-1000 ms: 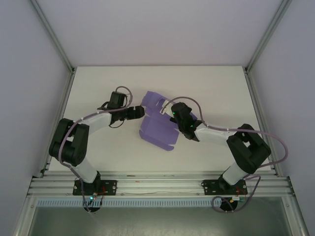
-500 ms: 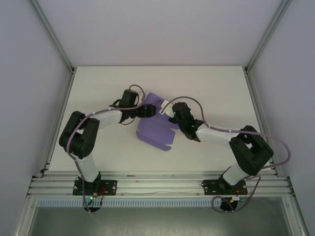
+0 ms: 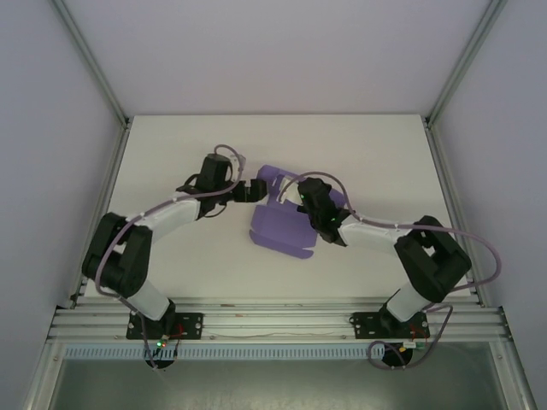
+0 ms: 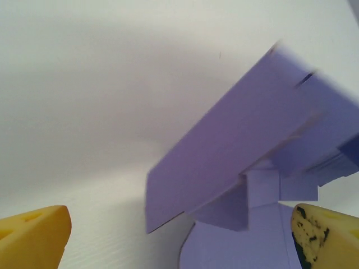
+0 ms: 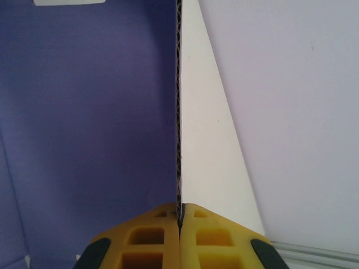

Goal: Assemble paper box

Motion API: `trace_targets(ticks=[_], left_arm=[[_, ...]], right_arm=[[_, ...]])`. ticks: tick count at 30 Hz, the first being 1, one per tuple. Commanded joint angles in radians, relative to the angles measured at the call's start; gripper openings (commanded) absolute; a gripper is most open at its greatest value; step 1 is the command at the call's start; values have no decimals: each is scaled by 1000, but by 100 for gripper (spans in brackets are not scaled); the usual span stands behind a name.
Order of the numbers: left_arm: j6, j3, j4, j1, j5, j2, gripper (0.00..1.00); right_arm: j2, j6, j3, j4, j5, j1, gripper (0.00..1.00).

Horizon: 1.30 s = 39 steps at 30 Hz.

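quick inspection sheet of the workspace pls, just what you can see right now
surface: white table, flat, no marks seen
job's things: paper box, lavender card, partly folded, a panel lifted off the table
clutter: nothing seen
end effectors: left end effector open, fingers wide apart at the box's left side; right end effector shut on an edge of the paper box
cables: mauve cables loop along both arms
surroundings: pale walls, aluminium frame posts, mounting rail at the near edge
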Motion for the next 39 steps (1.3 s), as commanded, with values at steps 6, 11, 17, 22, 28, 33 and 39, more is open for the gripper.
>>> trace_targets(ticks=[6,11,17,22,28,33,39], left_arm=[[-53,38,-59,163,-122,-22,100],[-57,117,-31,194,-73,128,100],[20,105,125,173,97,199,93],[68,94,188,135,168,267,81],[108,19,369,76,214,280,75],[151,-28,447,39,184,286,74],[217,-27,443,-3,71,308,69]], right_arm=[[97,-320,-33,421,50,10,0],[189,-492,-44,610,53,14,0],[203,-451,-24,555,49,17,0],[208,-440,-20,552,54,18,0],[201,-417,-22,516,66,18,0],[189,-391,-23,462,76,24,0],[192,-369,-21,433,89,34,0]])
